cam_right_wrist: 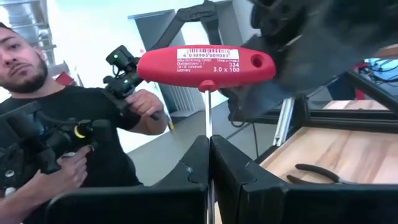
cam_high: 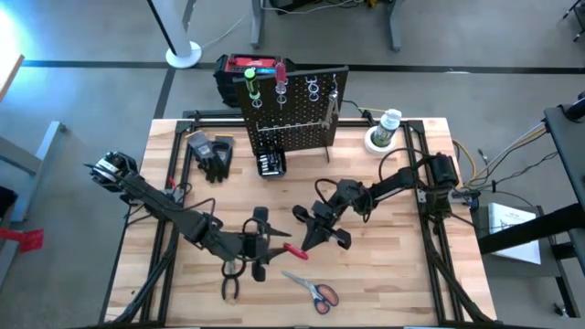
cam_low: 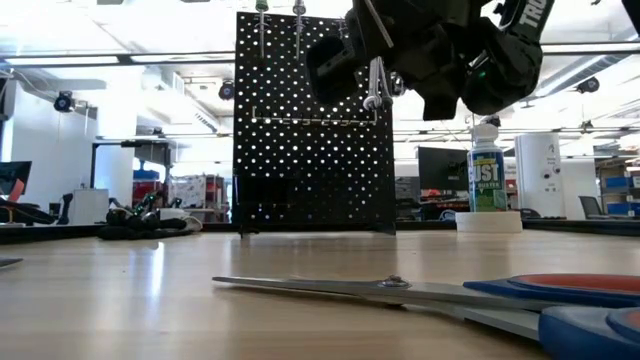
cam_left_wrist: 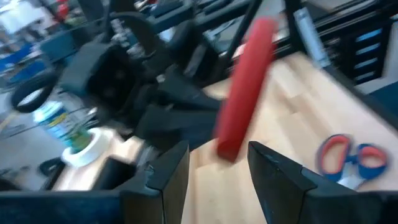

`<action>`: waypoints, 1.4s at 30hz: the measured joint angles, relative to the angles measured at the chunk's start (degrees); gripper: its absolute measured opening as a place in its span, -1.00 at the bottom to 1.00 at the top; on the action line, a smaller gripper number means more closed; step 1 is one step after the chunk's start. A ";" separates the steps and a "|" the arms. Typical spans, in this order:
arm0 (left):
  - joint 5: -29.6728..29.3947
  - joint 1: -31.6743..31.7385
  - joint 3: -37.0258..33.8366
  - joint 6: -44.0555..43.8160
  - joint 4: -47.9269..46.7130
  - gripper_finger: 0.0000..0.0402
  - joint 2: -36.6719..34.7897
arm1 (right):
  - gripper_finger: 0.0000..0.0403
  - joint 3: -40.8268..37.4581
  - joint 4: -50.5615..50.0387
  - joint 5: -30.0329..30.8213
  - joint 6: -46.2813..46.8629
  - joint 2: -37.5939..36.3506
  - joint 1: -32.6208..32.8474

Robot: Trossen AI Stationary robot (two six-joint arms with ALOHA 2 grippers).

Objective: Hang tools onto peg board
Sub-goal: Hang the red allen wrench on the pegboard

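Scissors [cam_low: 480, 295] lie closest on the desk [cam_high: 402, 274], unhung, just beyond the left fingers [cam_high: 265, 242], which are part open and empty. Right fingers [cam_right_wrist: 209, 163] pinch narrow on the shaft of the red T-handle tool [cam_right_wrist: 206, 65], handle upward, apparently for hooking onto the peg board [cam_high: 292, 114] well beyond them

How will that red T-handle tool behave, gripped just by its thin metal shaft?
Probably stiff: the red T-handle tool stands straight above the shut right gripper. Its wide handle sits at the top, so it may swivel or slip on the smooth, thin shaft. Likely light, being slender.
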 joint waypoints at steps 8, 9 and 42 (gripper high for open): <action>4.37 0.00 0.88 -0.03 1.42 -0.23 0.00 | -1.00 0.02 0.00 0.12 0.83 0.00 -0.61; 4.44 0.00 1.17 -0.05 1.49 -0.23 0.00 | -1.00 0.02 0.00 0.12 0.83 0.00 -0.61; 1.89 2.90 13.01 -16.14 -27.03 -0.80 -0.02 | -0.36 -10.41 -26.96 24.02 -13.12 -21.56 1.09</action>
